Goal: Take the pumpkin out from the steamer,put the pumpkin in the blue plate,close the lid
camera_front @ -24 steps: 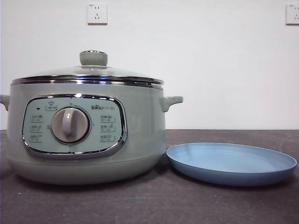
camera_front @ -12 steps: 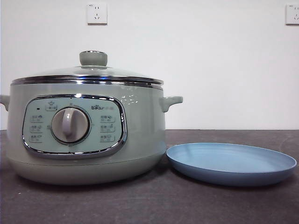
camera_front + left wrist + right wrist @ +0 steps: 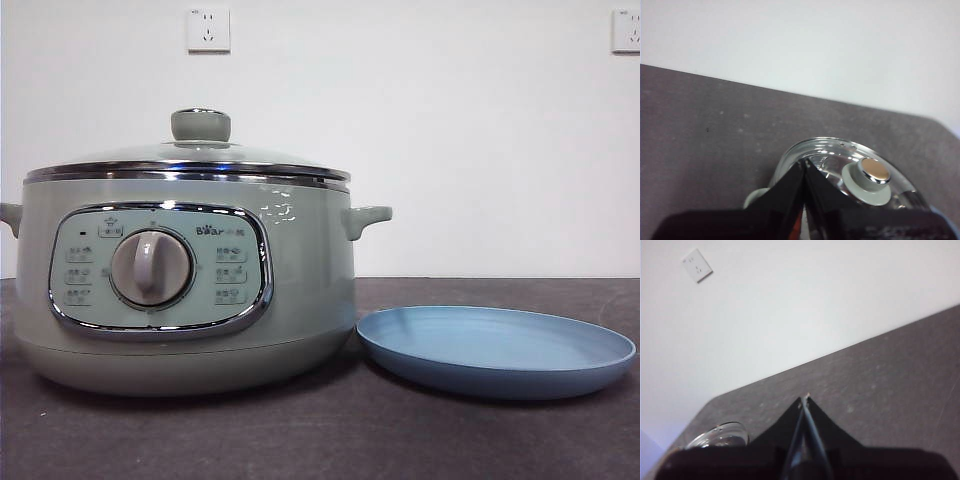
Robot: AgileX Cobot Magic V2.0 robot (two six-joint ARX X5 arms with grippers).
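The sage-green steamer (image 3: 180, 290) stands at the left of the table with its glass lid (image 3: 190, 160) closed on it, pale green knob (image 3: 200, 125) on top. A bit of the pumpkin shows through the lid in the left wrist view. The blue plate (image 3: 495, 350) lies empty just right of the steamer. In the left wrist view my left gripper (image 3: 805, 162) is shut and hovers above the lid (image 3: 840, 160), a little to one side of its knob (image 3: 867, 180). My right gripper (image 3: 805, 399) is shut, held over bare table; an edge of the lid (image 3: 720, 435) shows beside it. Neither gripper appears in the front view.
Dark grey table surface (image 3: 330, 430) stretches in front of the steamer and plate. A white wall with two sockets (image 3: 208, 28) stands behind.
Small glints on the steamer's upper wall have shifted slightly. The steamer, lid and plate have not moved.
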